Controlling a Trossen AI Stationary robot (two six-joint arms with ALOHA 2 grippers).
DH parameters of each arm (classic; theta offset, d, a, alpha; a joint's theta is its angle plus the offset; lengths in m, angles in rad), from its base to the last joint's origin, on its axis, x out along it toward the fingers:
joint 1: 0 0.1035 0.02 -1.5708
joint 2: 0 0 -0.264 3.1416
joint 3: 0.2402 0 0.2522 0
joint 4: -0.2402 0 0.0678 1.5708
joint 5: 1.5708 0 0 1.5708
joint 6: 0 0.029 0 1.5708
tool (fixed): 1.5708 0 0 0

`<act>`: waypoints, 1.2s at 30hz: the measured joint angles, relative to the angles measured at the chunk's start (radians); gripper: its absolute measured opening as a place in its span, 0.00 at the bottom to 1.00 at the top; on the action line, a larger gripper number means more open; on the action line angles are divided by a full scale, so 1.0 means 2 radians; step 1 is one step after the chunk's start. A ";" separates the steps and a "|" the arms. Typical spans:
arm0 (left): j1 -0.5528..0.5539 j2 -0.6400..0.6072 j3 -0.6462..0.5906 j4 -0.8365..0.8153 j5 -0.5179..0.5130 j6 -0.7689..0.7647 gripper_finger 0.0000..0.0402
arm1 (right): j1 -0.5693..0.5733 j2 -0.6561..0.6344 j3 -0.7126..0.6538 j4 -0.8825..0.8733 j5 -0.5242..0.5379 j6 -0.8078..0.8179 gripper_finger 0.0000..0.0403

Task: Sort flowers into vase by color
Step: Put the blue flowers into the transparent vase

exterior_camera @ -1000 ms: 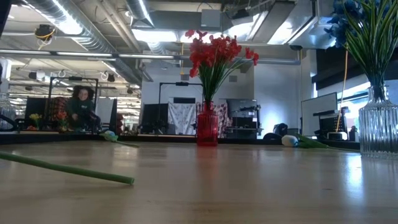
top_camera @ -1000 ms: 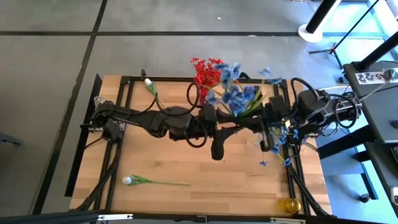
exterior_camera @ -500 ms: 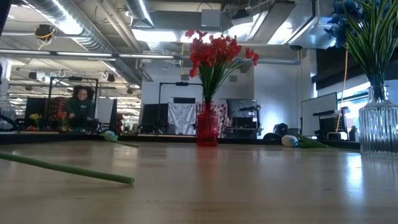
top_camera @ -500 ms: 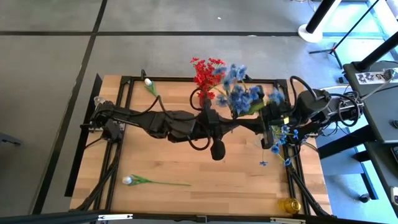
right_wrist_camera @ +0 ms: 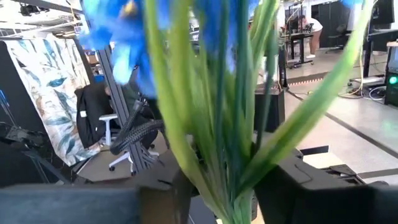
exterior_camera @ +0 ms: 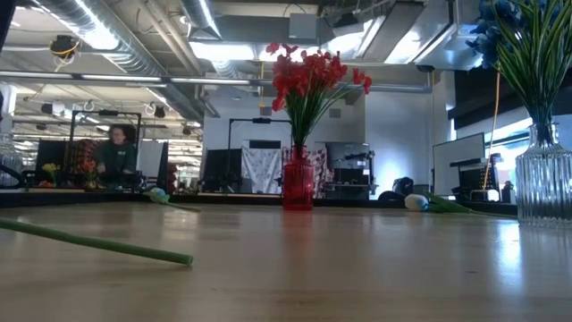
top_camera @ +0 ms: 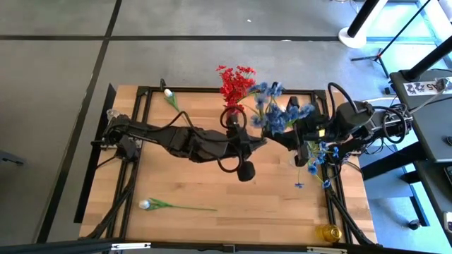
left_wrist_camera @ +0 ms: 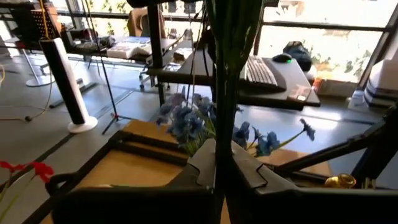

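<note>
Seen from above, a wooden desk [top_camera: 212,190] carries two dark robot arms that meet near its middle right. The left tool [left_wrist_camera: 221,163] is closed narrowly on a green stem [left_wrist_camera: 224,93], and the right tool [right_wrist_camera: 214,186] is partly open around a bunch of blue flowers [top_camera: 279,113]; the two tools sit just beside each other, at about three o'clock from the desk's centre. A red vase [exterior_camera: 298,183] holding red flowers [top_camera: 236,81] stands at the twelve o'clock edge. A clear ribbed vase [exterior_camera: 543,179] with more blue flowers stands at the right side, by the right arm. One white flower [top_camera: 169,97] lies loose at eleven o'clock, another white flower [top_camera: 173,206] lies at seven o'clock, well apart. Small blue blossoms [top_camera: 299,185] of the clear vase's bunch show at four o'clock.
</note>
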State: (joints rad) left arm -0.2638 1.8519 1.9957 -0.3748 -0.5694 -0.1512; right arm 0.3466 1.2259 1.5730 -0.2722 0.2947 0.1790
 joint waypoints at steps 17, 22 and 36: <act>-0.032 -0.035 0.000 -0.078 -0.010 -0.022 0.34 | 0.001 -0.032 0.001 -0.044 0.018 -0.004 0.02; -0.052 -0.051 0.001 -0.174 -0.013 -0.110 0.38 | 0.010 -0.070 0.001 -0.111 0.010 -0.014 0.01; -0.085 -0.042 0.001 -0.195 -0.068 -0.220 0.29 | 0.046 -0.292 0.001 -0.347 0.191 -0.041 0.01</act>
State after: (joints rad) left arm -0.4338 1.7672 1.9973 -0.7656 -0.7053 -0.5915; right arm 0.4385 0.6417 1.5757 -0.9670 0.6776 0.0977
